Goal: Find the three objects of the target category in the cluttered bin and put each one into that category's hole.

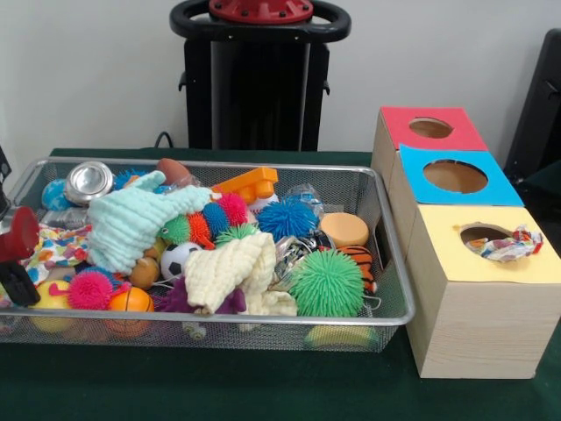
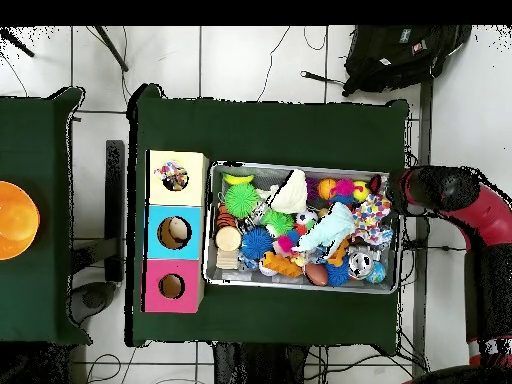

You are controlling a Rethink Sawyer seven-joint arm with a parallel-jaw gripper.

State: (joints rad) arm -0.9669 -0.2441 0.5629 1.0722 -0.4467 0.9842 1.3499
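The wire-mesh bin [image 1: 219,321] is full of toys and cloths; it also shows in the overhead view [image 2: 208,226]. One polka-dot cloth [image 1: 58,246] lies at the bin's left end, at the right end in the overhead view [image 2: 372,214]. A second polka-dot cloth [image 1: 506,245] sits bunched in the hole [image 1: 480,233] of the yellow-topped box [image 2: 178,159], partly sticking out. I see no third one. My gripper [image 1: 16,260] is at the picture's left edge, right beside the cloth in the bin; overhead it [image 2: 392,192] hangs over the bin's right rim.
A mint-green cloth [image 1: 131,224] and a cream cloth [image 1: 232,272] lie on top of balls, spiky toys and a can. The blue-topped box [image 1: 456,177] and red-topped box [image 1: 429,129] stand behind the yellow one. An orange bowl [image 2: 15,220] sits on the side table.
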